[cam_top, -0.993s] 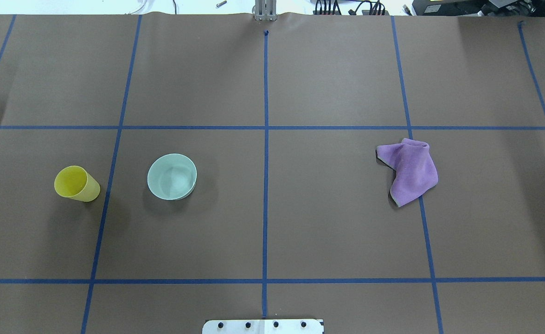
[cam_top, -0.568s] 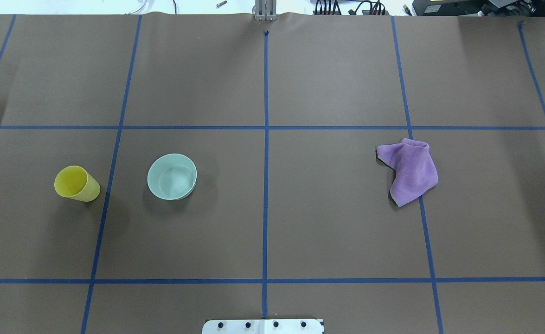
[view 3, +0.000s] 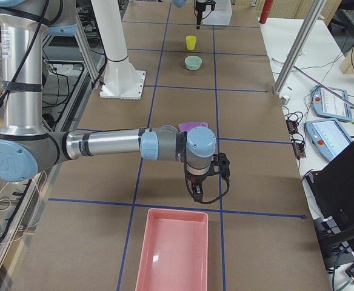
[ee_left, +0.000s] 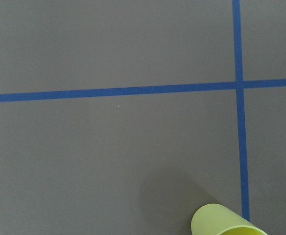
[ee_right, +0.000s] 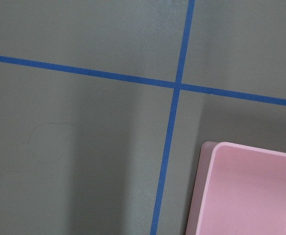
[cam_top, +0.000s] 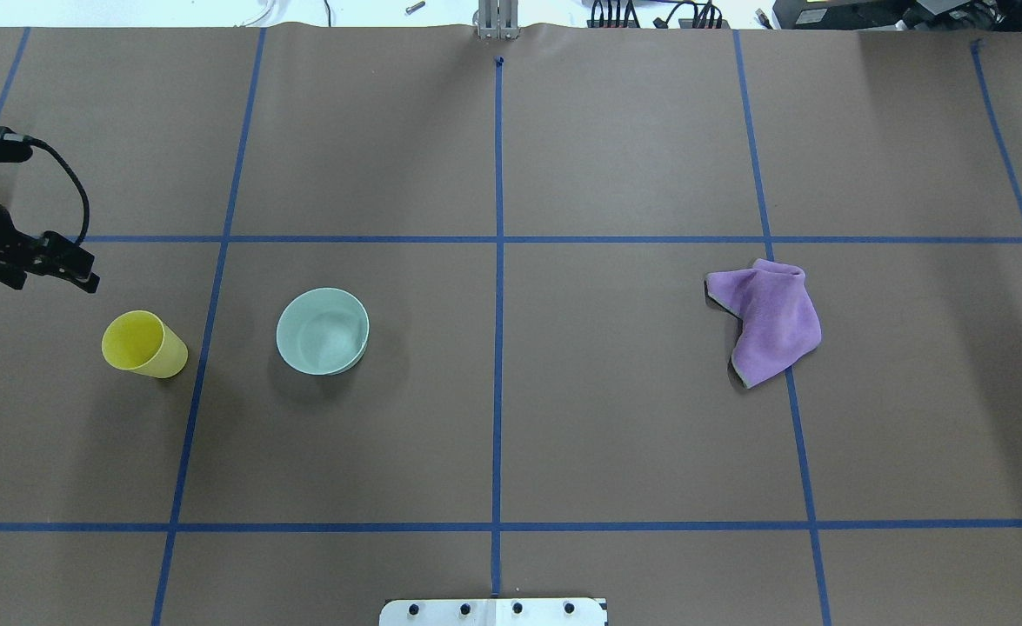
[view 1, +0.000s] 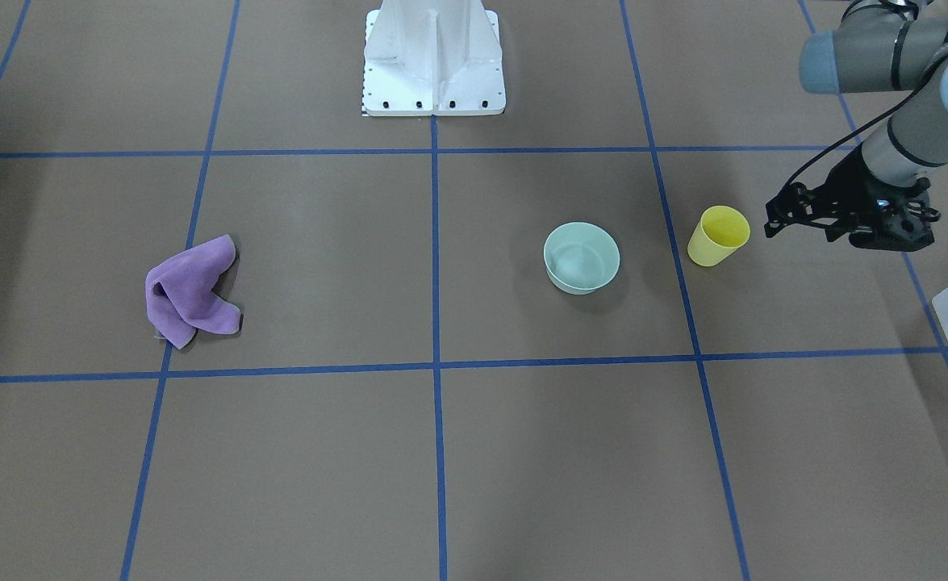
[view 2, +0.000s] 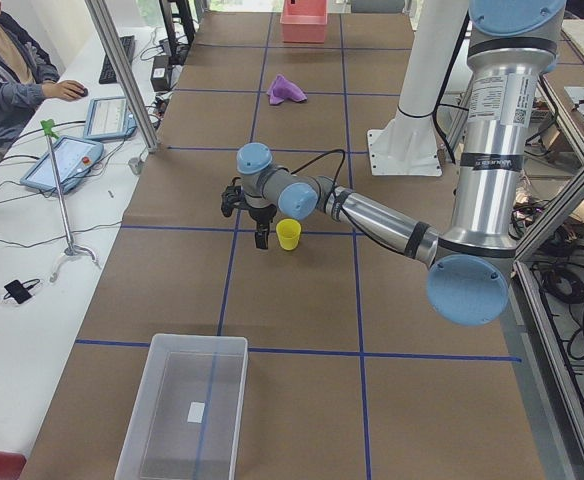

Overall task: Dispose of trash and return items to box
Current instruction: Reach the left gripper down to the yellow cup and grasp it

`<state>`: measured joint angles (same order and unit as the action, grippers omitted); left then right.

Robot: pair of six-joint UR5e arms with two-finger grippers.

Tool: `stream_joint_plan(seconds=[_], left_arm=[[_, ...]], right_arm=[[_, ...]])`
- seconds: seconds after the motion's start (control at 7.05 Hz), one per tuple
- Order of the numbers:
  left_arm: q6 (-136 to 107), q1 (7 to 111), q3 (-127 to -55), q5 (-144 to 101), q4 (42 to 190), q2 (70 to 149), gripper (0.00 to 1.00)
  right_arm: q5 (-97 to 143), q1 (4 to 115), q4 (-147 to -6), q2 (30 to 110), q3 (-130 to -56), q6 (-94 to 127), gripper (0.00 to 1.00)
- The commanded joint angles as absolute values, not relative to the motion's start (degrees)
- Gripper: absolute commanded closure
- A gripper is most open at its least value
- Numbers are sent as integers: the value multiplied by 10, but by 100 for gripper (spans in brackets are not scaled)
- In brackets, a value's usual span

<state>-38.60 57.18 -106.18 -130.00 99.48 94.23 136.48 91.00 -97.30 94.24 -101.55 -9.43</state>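
Observation:
The yellow cup [cam_top: 143, 344] stands upright left of the mint-green bowl [cam_top: 323, 331]; both also show in the front view, cup [view 1: 718, 235] and bowl [view 1: 581, 257]. My left gripper [cam_top: 89, 280] hovers just beyond and left of the cup, apart from it, its fingers spread wide and empty; it also shows in the front view [view 1: 770, 219]. The cup's rim shows at the bottom of the left wrist view [ee_left: 226, 223]. The translucent box [view 2: 182, 410] sits at the table's left end. My right gripper [view 3: 195, 193] shows only in the exterior right view, empty above the table; I cannot tell whether it is open.
A crumpled purple cloth [cam_top: 771, 322] lies on the right half of the table. A pink bin [view 3: 174, 248] sits at the table's right end, just past my right gripper. The white robot pedestal [view 1: 433, 56] stands at the near middle edge.
My left gripper has come into the overhead view at the left edge, near the yellow cup. The cup, bowl and cloth have not moved.

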Motion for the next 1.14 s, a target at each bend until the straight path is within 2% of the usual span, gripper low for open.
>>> stream_joint_plan(seconds=[0.0, 0.28, 0.43, 0.57, 0.71, 0.99], left_arm=[[-430, 514, -1059, -1266, 1035, 935, 2], [-433, 497, -1042, -1245, 1053, 933, 7], [-435, 496, -1042, -1245, 1053, 932, 22], [-438, 496, -1042, -1245, 1052, 931, 75], [-439, 496, -1042, -1248, 1052, 932, 100], [-438, 495, -1039, -1268, 1049, 938, 100]], right_arm=[[1364, 902, -972, 943, -1013, -94, 0], [1363, 902, -972, 943, -1013, -94, 0], [1363, 901, -972, 943, -1013, -94, 0], [1363, 902, -972, 943, -1013, -94, 0], [1363, 902, -972, 943, -1013, -94, 0], [1363, 901, -972, 943, -1017, -93, 0]])
